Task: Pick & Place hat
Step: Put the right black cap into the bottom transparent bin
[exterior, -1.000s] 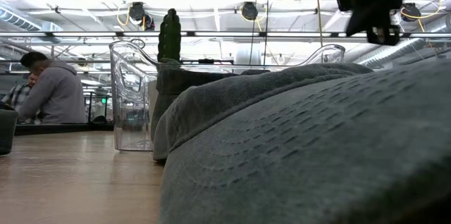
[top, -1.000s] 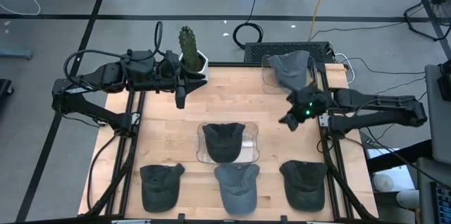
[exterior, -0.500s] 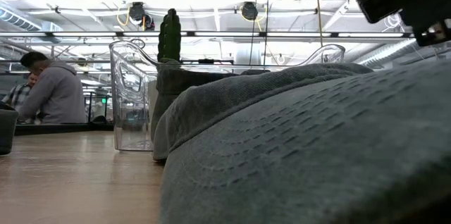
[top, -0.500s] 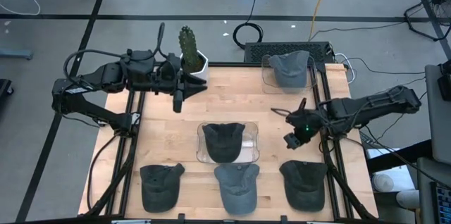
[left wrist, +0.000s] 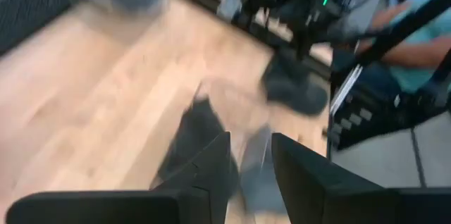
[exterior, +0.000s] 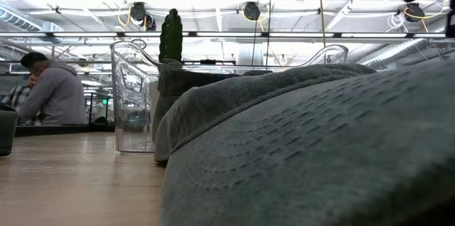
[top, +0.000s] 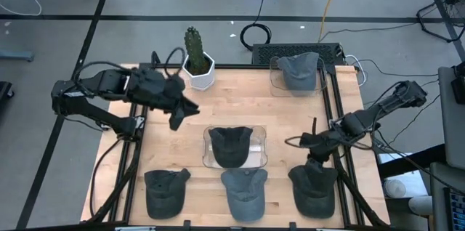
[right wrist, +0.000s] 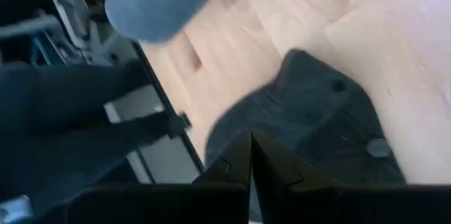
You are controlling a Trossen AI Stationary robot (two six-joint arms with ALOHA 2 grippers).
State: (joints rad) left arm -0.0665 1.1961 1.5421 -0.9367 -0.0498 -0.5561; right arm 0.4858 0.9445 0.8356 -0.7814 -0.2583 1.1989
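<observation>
Wooden worktop (top: pixel 240 107) seen from above, carrying five hats; three hats in a row along the near edge, namely left hat (top: pixel 165 191), middle hat (top: pixel 244 192) and right hat (top: pixel 314 188); fourth hat (top: pixel 230 144) lying in a clear tray (top: pixel 259 146) at the centre of the worktop; grey hat (top: pixel 299 70) resting in a second clear container (top: pixel 276 80) at the far right corner; potted cactus (top: pixel 195 58) standing at the far edge, left of centre.

Right gripper (top: pixel 317 160) reaching in from the right side, hanging directly above the far edge of the right hat; jaws pressed together, tips meeting over the dark crown (right wrist: pixel 320 122) in the right wrist view; contact with the fabric impossible to tell.

Left gripper (top: pixel 180 113) held above bare wood between the cactus and the central tray, well apart from every hat; jaws standing slightly apart, nothing between them, as the gap between the two dark fingers (left wrist: pixel 211 171) in the left wrist view shows.

From the low view, grey hat fabric (exterior: pixel 320 155) filling the foreground; clear tray wall (exterior: pixel 131 105) behind it; a person in a grey hooded top (exterior: pixel 50 94) in the room beyond.
</observation>
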